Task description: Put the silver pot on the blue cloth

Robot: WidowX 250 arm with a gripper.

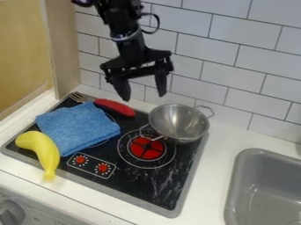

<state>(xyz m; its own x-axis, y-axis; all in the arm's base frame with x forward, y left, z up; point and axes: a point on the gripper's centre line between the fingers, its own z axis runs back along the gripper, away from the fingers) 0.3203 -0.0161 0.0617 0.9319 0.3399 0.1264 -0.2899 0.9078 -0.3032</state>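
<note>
Grey and rounded, a knob (12, 214) sits in the lower left corner of the frame, with a smooth, curved yellow toy banana (42, 150) above it, touching the folded, nubbly blue cloth (76, 127) at left. Just right of centre, the shiny, bowl-shaped silver pot (178, 123), with thin wire loop handles, stands on the glossy black stovetop (135, 184), apart from the cloth. At upper centre, the black gripper (144, 96) hangs with its tapered fingers spread, before white rectangular tiles (241, 33).

The black robot arm (124, 33) hangs from the top, and its black two-finger gripper (143, 95) points down, fingers wide apart.
</note>
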